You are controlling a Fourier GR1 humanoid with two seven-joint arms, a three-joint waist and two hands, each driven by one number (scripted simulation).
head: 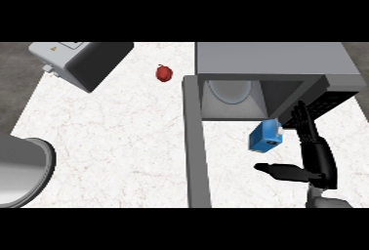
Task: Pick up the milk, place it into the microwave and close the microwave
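Note:
The milk [265, 136] is a small blue carton with a white top. It is tilted and sits just in front of the open mouth of the grey microwave [274, 56], at the opening's right side. My right hand [315, 151] is to the right of and below the carton, open, with its fingers [300, 116] straight and pointing toward the microwave and its thumb [277, 171] spread out to the left. The fingers are close beside the carton but not curled round it. The microwave door [196, 146] stands open, running down the view as a long grey bar. A round turntable [231, 90] shows inside.
A grey boxy appliance [79, 61] stands at the back left. A small red fruit [164, 73] lies on the white counter [115, 136] between it and the microwave. The curved rim of a grey basin [29, 171] shows at the left edge.

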